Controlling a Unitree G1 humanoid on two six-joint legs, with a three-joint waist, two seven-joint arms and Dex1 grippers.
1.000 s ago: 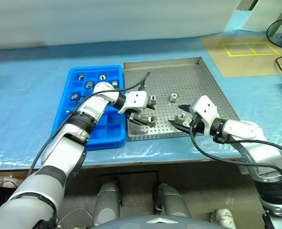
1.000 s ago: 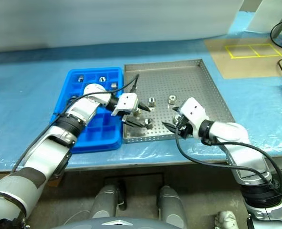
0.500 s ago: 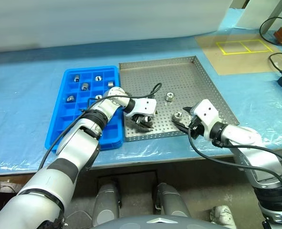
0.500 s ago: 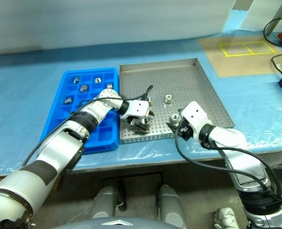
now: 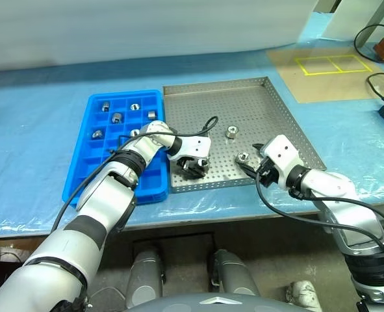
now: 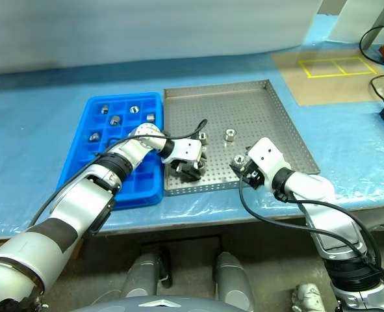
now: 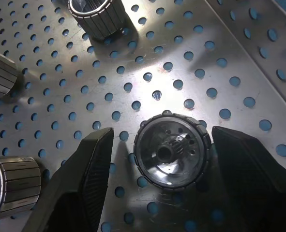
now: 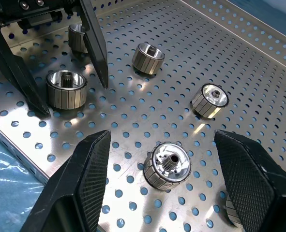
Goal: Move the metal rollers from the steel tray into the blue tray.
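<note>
Steel tray, left end effector wide, straddling a roller, right end effector wide, angled down

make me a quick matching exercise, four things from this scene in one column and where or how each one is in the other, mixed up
Things:
1. left tool
2. right tool
3. blue tray
4. steel tray

States:
A. holds rollers in small square pockets
B. open, fingers either side of a roller near the steel tray's front edge
C. perforated floor, loose rollers lying on it
D. open, over a shiny-topped roller, the other tool in its view

Pairs: 1-B, 2-D, 3-A, 4-C
</note>
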